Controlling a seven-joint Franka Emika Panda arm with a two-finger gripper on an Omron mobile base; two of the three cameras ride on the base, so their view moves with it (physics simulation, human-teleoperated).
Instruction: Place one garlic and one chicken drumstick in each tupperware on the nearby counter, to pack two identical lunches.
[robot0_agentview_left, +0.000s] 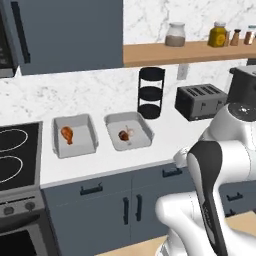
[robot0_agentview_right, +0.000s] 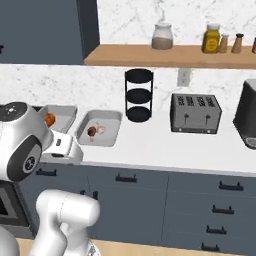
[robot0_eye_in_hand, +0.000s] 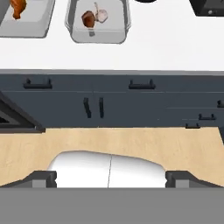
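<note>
Ahead of the pincer (robot0_eye_in_hand: 109, 177) and off to its left, the left tub (robot0_agentview_left: 75, 135) on the counter (robot0_agentview_left: 165, 145) holds one drumstick (robot0_agentview_left: 67, 134) and no visible garlic. Nearer straight ahead, though left of centre, the right tub (robot0_agentview_left: 128, 131) holds a drumstick (robot0_agentview_left: 123, 135) touching a pale garlic (robot0_agentview_left: 130, 132), so that lunch looks packed. The pincer stands wide open and empty, well back from the counter; by my judgement one garlic is left to place.
</note>
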